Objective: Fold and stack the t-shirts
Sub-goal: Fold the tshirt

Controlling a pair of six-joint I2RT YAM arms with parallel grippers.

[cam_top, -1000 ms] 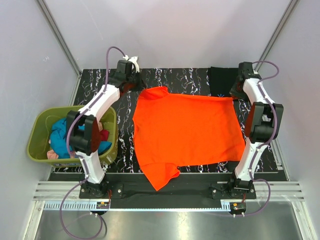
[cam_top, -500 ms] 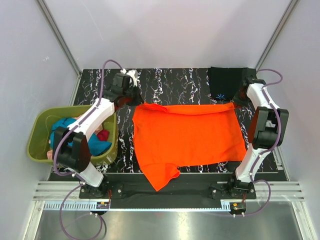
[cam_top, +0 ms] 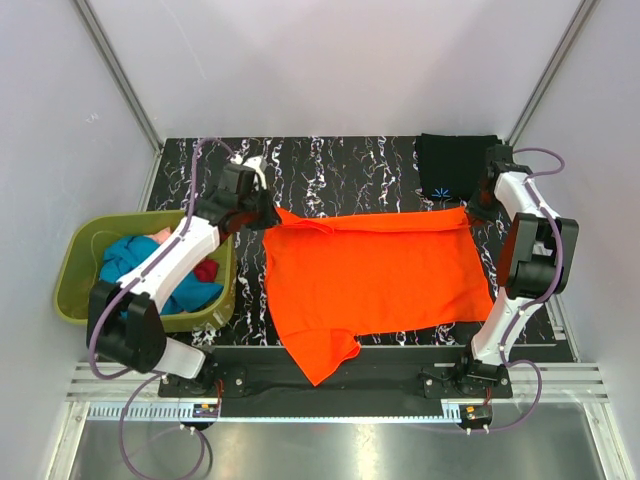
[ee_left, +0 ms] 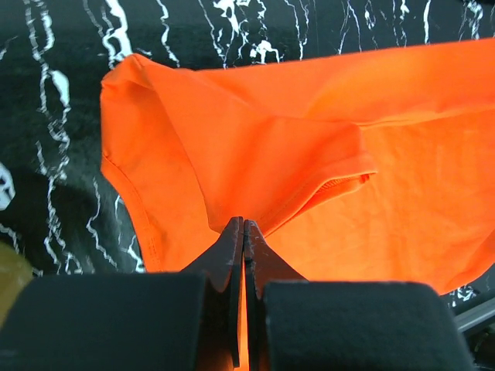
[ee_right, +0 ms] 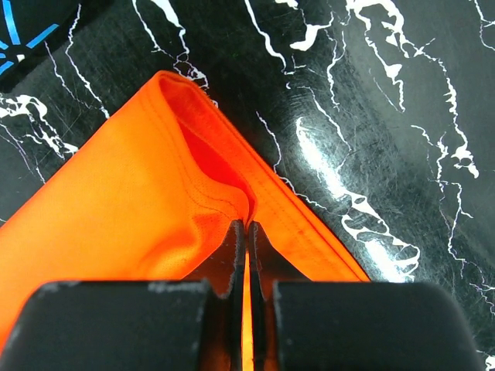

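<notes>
A bright orange t-shirt (cam_top: 375, 275) lies spread across the black marbled table, its far edge folded toward me. My left gripper (cam_top: 262, 212) is shut on the shirt's far left part, near the sleeve (ee_left: 232, 147). My right gripper (cam_top: 478, 208) is shut on the far right corner (ee_right: 193, 154). A folded black t-shirt (cam_top: 452, 168) with a light-blue mark lies at the far right, just beyond the right gripper. Teal, red and pink shirts (cam_top: 130, 270) sit in the basket.
An olive-green plastic basket (cam_top: 80, 255) stands on the table's left end, beside my left arm. The marbled table (cam_top: 350, 165) shows bare along its far strip. Grey walls close in at the back and both sides.
Both grippers have pulled the shirt's far edge toward me, folding it over. The shirt's far sleeve no longer lies flat, and the orange area is shorter front to back.
</notes>
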